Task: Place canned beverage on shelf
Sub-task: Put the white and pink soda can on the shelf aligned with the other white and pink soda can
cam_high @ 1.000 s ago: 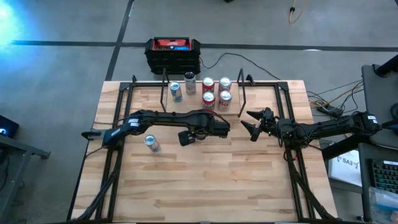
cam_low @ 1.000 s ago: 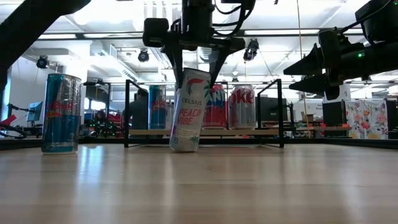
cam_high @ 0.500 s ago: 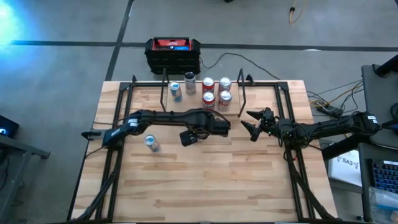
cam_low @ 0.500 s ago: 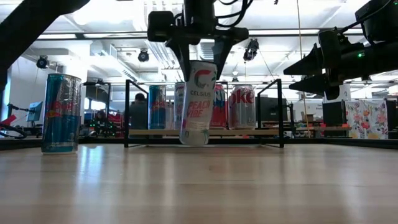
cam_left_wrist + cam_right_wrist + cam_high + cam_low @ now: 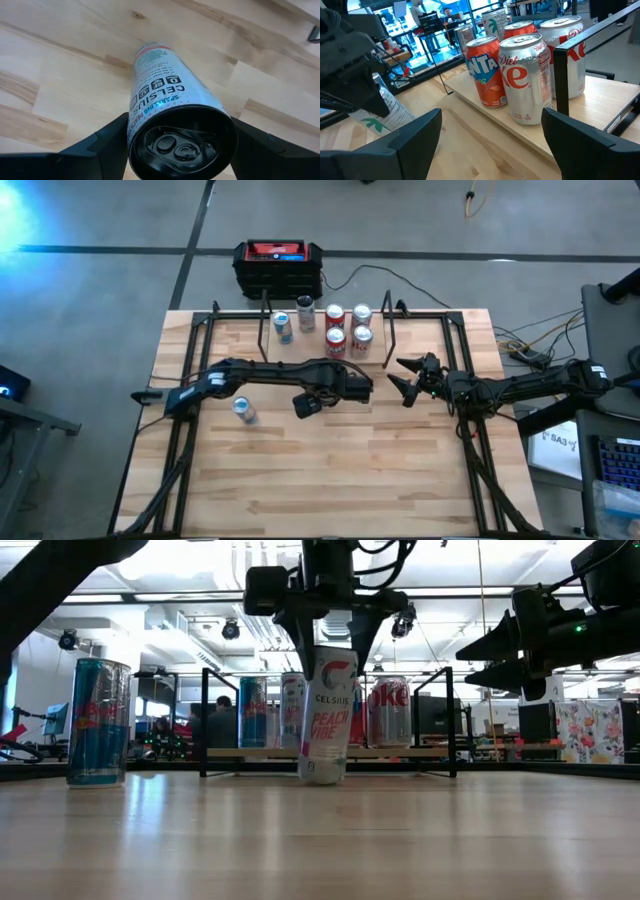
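Note:
My left gripper (image 5: 330,655) is shut on the canned beverage (image 5: 326,715), a tall white can with "Peach Vibe" lettering, just in front of the shelf (image 5: 400,752). In the high view the gripper (image 5: 345,387) hides the can. The shelf (image 5: 310,347) is a light-wood plank between black rod uprights, with several cans standing on it. My right gripper (image 5: 398,380) hangs open at the shelf's right end and touches nothing. My left gripper pinches the can's upper end (image 5: 134,127), just below the top rim, between its two fingers, one on each side. The fingers (image 5: 303,645) come from above, pointing down. The can hangs almost upright; whether its base (image 5: 322,778) touches the table I cannot tell.
A blue can (image 5: 243,410) stands alone on the table to the left, also seen in the low view (image 5: 98,722). The cans on the shelf include an orange one (image 5: 485,72) and a silver diet cola (image 5: 525,77). A black-and-red box (image 5: 280,265) sits beyond the far edge.
The can leaned a second ago, its base to the left of its top. My left gripper has tipped it nearly upright, raising it a little, then lowering it. The can now stands a bit farther toward the table's right edge.

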Motion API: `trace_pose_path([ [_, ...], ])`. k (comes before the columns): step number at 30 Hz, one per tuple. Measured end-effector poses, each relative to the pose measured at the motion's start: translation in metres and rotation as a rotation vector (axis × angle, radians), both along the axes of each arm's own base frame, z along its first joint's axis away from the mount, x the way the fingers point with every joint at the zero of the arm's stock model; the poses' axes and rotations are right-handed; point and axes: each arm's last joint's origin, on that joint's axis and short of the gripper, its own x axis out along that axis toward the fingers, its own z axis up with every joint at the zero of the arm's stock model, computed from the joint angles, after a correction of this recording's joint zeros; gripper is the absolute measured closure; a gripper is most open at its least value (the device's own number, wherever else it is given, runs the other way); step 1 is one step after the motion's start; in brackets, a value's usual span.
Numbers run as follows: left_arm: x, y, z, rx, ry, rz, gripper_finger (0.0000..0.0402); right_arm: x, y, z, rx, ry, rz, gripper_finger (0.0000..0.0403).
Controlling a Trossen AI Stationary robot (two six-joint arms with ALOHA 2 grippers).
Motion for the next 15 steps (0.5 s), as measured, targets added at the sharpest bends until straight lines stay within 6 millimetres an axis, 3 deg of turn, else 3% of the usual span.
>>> trace_pose_path([
  [8,-0.0011,0.0002,-0.0027,0.006,0.021,-0.011,0.0141,0.0,-0.0001,0.0,0.0,0.0,0.0,0.0076],
  [15,-0.0048,0.0004,-0.0033,0.012,0.069,-0.051,0.0077,0.0,-0.0001,0.0,0.0,0.0,0.0,0.0076],
])
